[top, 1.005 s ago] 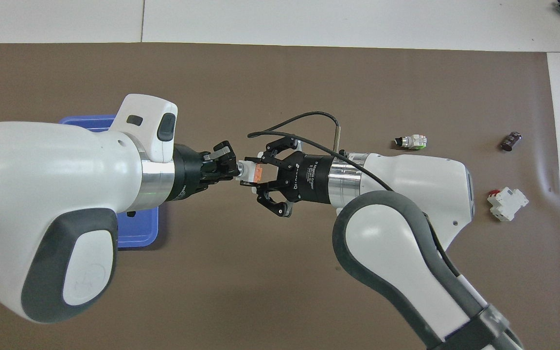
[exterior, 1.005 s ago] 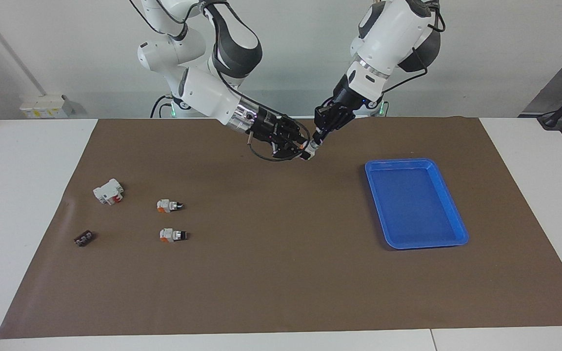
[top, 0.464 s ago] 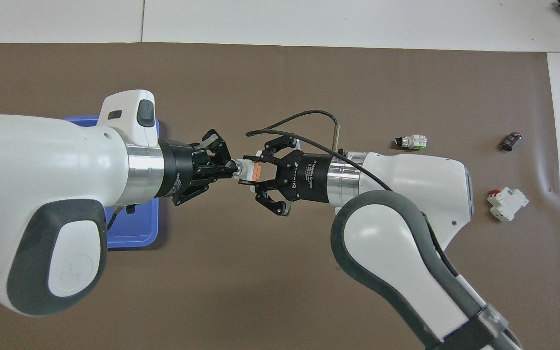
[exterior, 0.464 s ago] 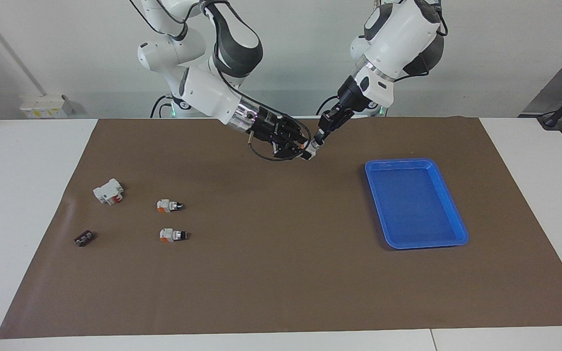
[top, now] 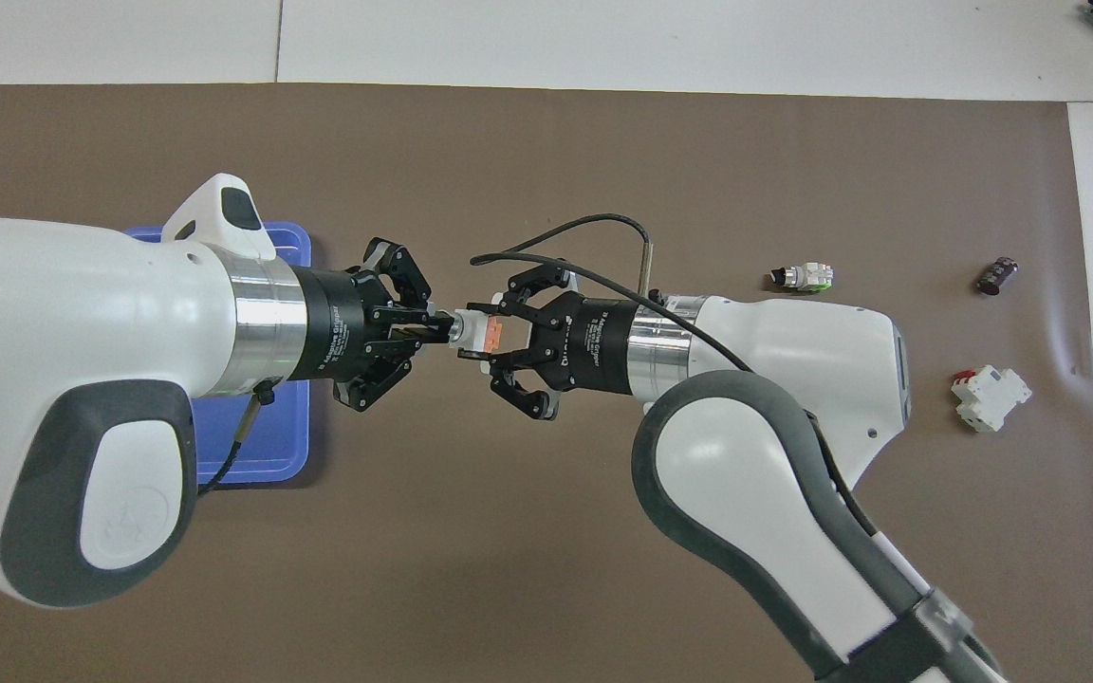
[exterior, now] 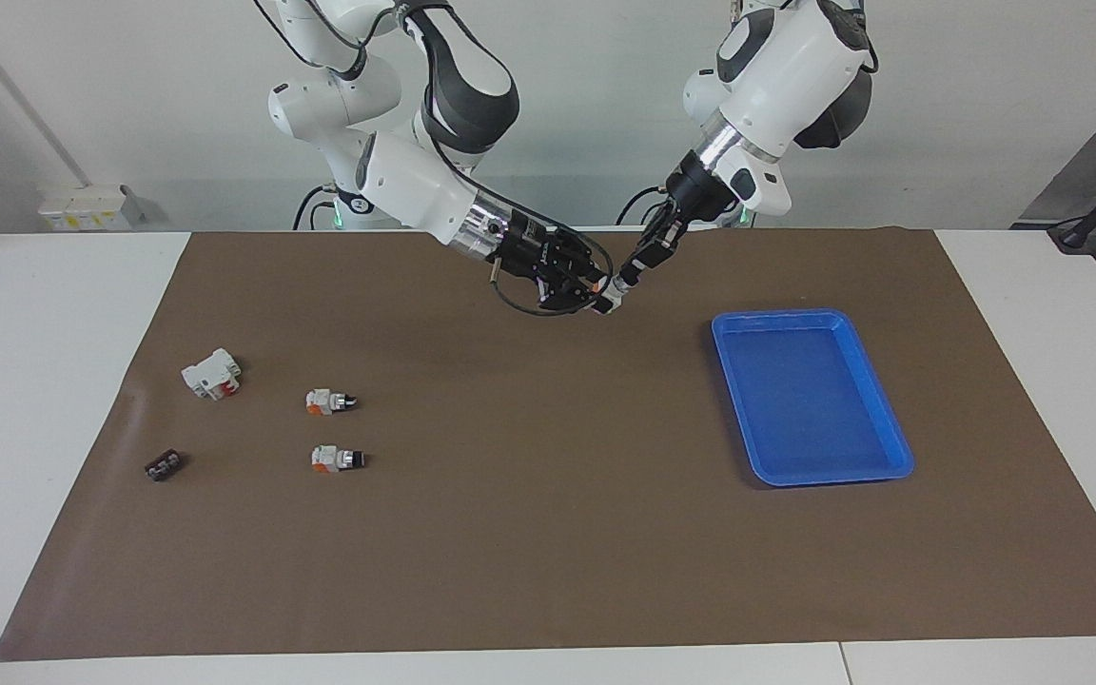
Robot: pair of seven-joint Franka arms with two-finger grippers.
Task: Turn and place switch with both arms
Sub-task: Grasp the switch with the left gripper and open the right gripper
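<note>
The switch (top: 478, 332) – white body, orange block – hangs in the air between the two grippers, over roughly the middle of the brown mat (exterior: 548, 533). The right gripper (top: 488, 334) is clamped on the switch's white-and-orange body, its outer links splayed to the sides. The left gripper (top: 439, 327) is closed on the switch's opposite end, fingertips together around the knob tip. In the facing view the two grippers meet tip to tip above the mat, the left arm (exterior: 776, 57) slanting down steeply and the right arm (exterior: 415, 181) reaching in low.

A blue tray (exterior: 881, 419) lies on the mat toward the left arm's end of the table. Toward the right arm's end lie two further switches (exterior: 331, 401) – one just farther from the robots than the other (exterior: 337, 459) – a larger white block with a red part (exterior: 212, 374) and a small black piece (exterior: 164, 465) near the mat's edge. The mat covers most of the white table (exterior: 53, 381).
</note>
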